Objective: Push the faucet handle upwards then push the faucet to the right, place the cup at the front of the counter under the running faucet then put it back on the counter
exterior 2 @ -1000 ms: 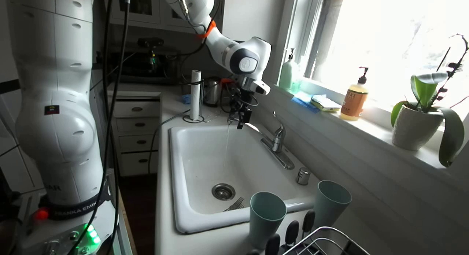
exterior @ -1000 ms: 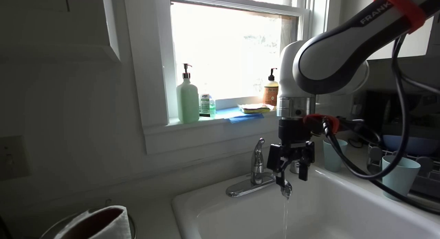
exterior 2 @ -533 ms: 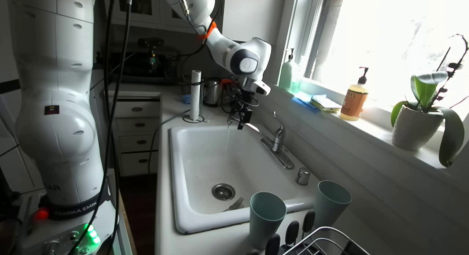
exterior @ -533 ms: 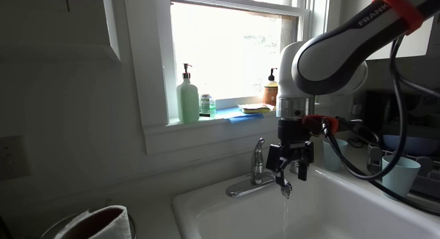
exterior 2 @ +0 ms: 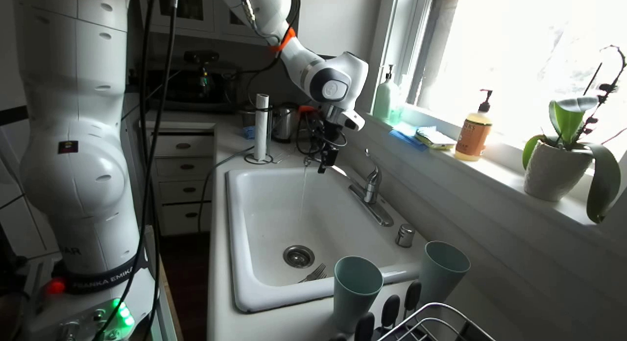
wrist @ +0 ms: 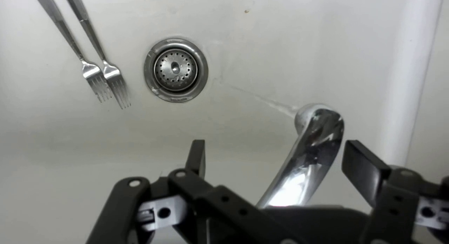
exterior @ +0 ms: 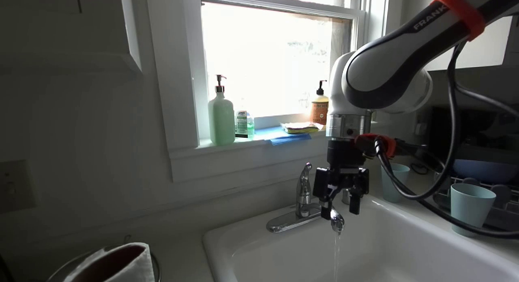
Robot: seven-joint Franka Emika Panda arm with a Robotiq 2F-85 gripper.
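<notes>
The chrome faucet (exterior: 337, 221) reaches over the sink, and a thin stream of water (exterior: 336, 253) runs from it. Its handle (exterior: 304, 186) stands raised on the faucet body; it also shows in an exterior view (exterior 2: 373, 178). My gripper (exterior: 340, 211) points down over the spout, open and holding nothing. In the wrist view, the spout (wrist: 308, 156) lies between the spread fingers of the gripper (wrist: 274, 146), nearer the right finger; contact cannot be told. The pale blue cup (exterior: 472, 209) stands upright at the front of the counter (exterior 2: 289, 324), far from the gripper; it also shows there (exterior 2: 356, 292).
A similar cup (exterior 2: 443, 270) stands closer to the wall. A wire dish rack (exterior 2: 436, 306) is beside the cups. Forks (wrist: 93, 67) lie in the white sink (exterior 2: 237, 243). Bottles (exterior: 221, 119) line the window sill. A paper towel roll (exterior 2: 262, 128) stands behind the sink.
The arm has shifted slightly, and the gripper has moved a little left in an exterior view, uncovering more of the spout. Faucet, handle and cups have not moved; water keeps running.
</notes>
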